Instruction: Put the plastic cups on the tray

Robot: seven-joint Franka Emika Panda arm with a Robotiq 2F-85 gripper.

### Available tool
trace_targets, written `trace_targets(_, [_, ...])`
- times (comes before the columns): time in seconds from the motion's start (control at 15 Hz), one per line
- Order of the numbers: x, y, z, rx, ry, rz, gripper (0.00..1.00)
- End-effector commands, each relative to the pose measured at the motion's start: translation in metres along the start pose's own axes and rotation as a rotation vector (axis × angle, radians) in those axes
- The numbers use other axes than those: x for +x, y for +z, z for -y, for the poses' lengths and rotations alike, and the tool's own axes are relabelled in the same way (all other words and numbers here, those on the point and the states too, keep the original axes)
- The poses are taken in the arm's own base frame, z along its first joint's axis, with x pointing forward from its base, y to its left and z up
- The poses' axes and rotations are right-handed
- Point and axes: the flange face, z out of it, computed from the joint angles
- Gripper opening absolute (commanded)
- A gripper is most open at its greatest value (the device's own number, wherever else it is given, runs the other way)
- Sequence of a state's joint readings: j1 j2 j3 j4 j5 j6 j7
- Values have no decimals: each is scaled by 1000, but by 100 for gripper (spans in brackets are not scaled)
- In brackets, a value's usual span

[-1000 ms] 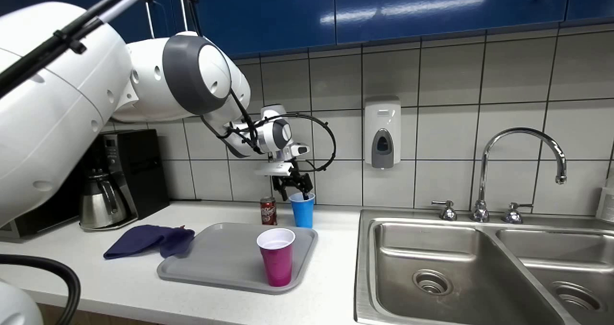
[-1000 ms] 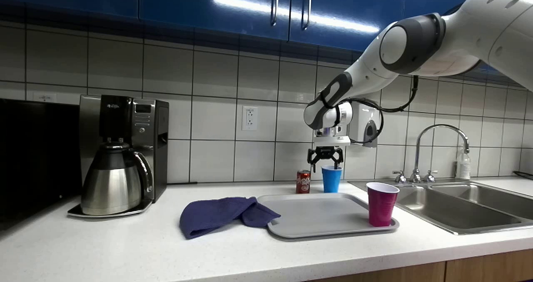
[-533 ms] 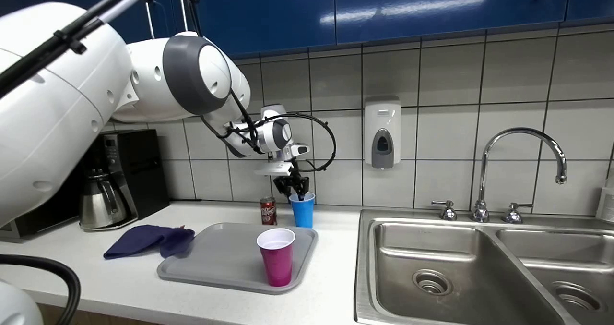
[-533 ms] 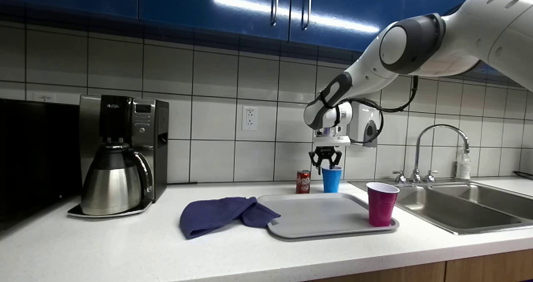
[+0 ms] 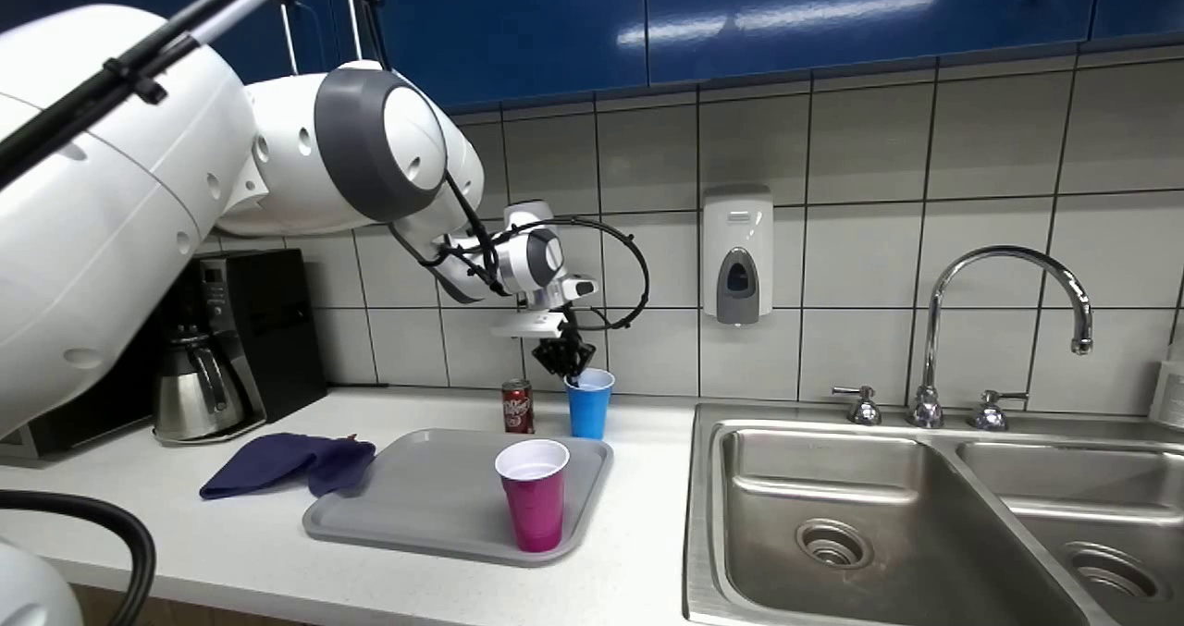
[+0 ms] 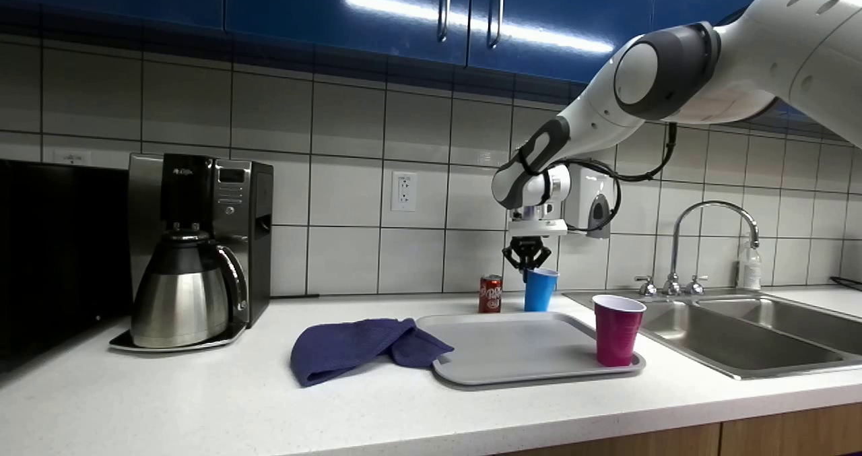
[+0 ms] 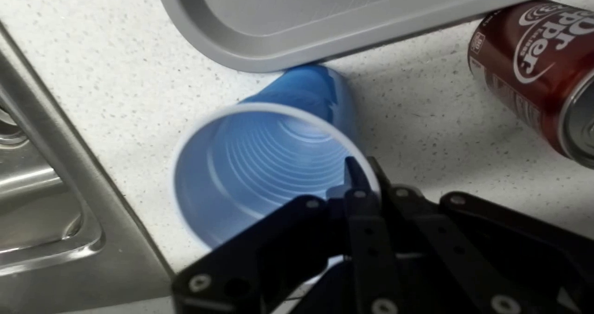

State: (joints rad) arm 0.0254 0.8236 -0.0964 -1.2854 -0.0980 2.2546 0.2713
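Note:
In the wrist view the blue plastic cup point(image 7: 264, 165) has its wall pinched at the rim by my gripper point(image 7: 363, 163). One finger lies inside the cup and the other outside, jaws closed on the thin wall. Both exterior views show this blue cup leaning slightly, its base at the counter behind the grey tray point(image 5: 425, 487). A magenta plastic cup point(image 6: 616, 335) with a white inside stands upright on the tray, near the corner by the sink. The gripper point(image 6: 527, 277) comes down on the blue cup from above.
A Dr Pepper can point(image 5: 517, 406) stands close beside the blue cup, behind the tray. A purple cloth point(image 6: 357, 348) touches the tray's side. The sink point(image 5: 832, 497) lies on one side, the coffee maker point(image 6: 195, 254) on the other. A tiled wall point(image 6: 414, 261) rises behind.
The jaws have gone from open to closed on the blue cup's rim. The cup's top has shifted a little towards the sink, tilting it slightly. The arm has hardly moved.

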Motion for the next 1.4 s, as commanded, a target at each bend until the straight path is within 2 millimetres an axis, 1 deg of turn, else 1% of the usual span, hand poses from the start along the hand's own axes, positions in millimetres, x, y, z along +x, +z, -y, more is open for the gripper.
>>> trace_targets(0.0, [6, -6, -5, 6, 20, 13, 1])
trace_targets(0.2, [8, -12, -7, 3, 21, 6, 1])
trace_targets(0.67, [14, -46, -6, 18, 10, -31, 1])
trace_targets(1.13, [8, -68, -13, 3, 1, -42, 1])
trace_targets(1.33, [1, -74, -16, 8, 1, -33, 1])
